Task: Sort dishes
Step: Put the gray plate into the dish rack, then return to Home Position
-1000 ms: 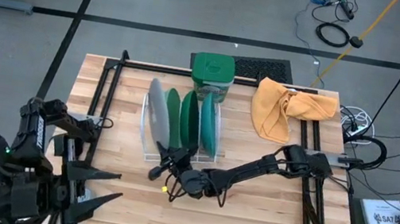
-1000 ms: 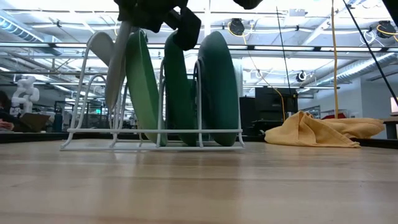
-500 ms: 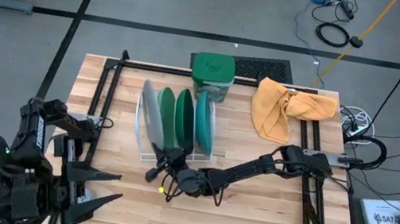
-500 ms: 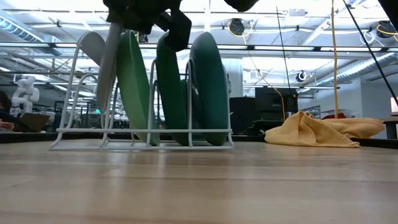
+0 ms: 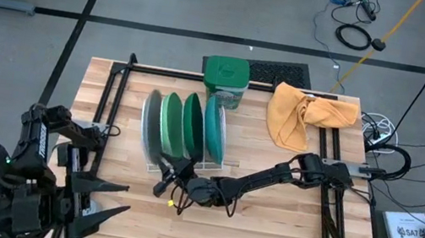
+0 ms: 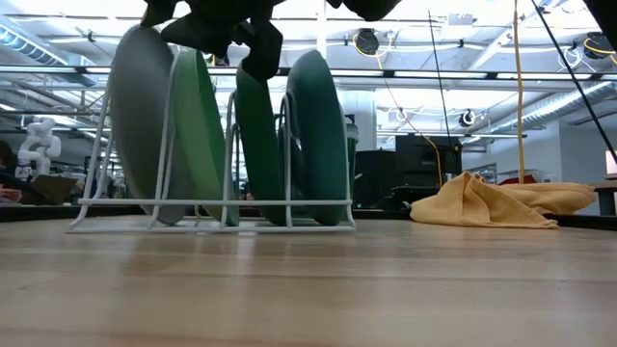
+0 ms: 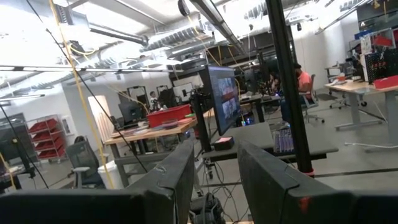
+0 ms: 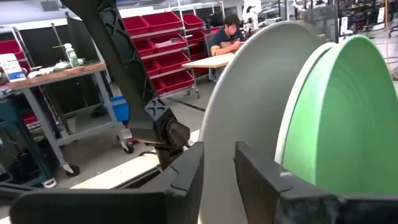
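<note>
R gripper (image 5: pixel 169 169), fingers parted w/ narrow gap, is sitting at near rim of grey plate (image 5: pixel 148 124); plates standing on edge in rack (image 5: pixel 156 161); L gripper (image 7: pixel 211 180) parked far off, parted.

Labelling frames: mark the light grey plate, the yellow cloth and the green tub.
light grey plate (image 6: pixel 135 116), low view, on its broad face at the rack's end.
yellow cloth (image 5: pixel 303 115), high view, on the crumpled middle.
green tub (image 5: pixel 226 73), high view, on its lid.
</note>
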